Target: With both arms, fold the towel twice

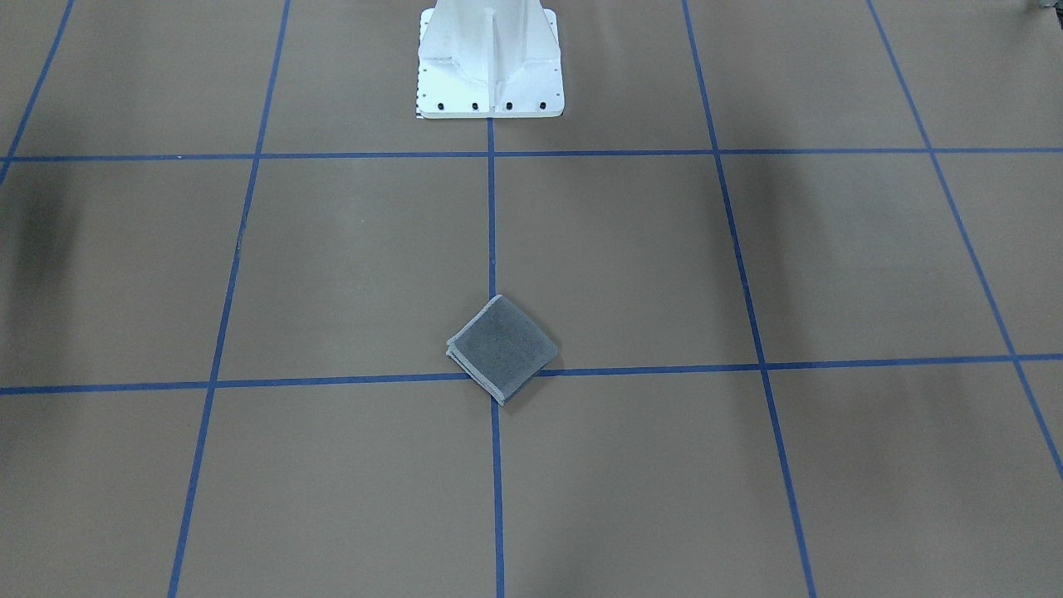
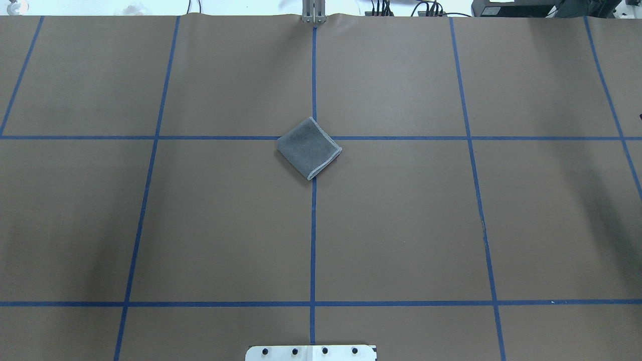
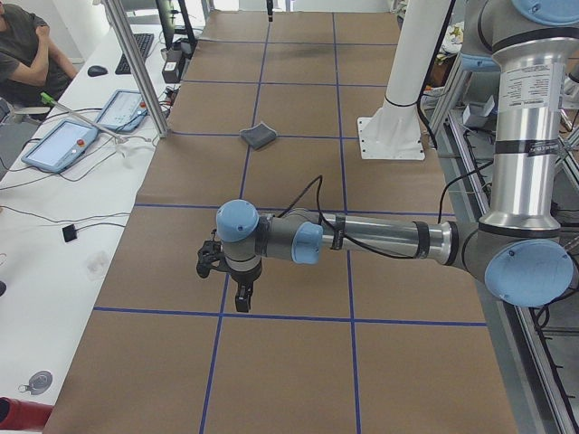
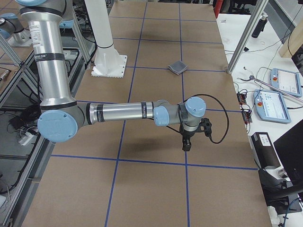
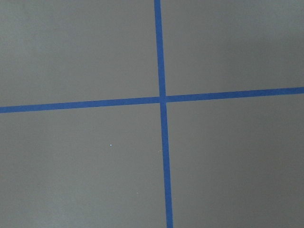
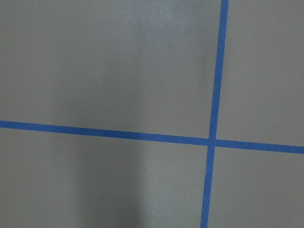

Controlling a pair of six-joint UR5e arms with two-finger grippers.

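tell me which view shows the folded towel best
Exterior front-facing: the towel is large, grey face up, with its stacked layers visible along one edge. Overhead exterior shows only its top. The side views show it small and far; the wrist views miss it.

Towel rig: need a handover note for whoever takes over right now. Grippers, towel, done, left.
Left gripper: hangs over the table near its left end, far from the towel. Seen only from the side, so open or shut cannot be told.
Right gripper: likewise at the right end; cannot tell.
Towel: small compact square, dark grey face up, layers stacked at its edge, lying on a crossing of the blue tape lines mid-table.
Done: both folds look finished.
Left: probably nothing; check the stack is neat.
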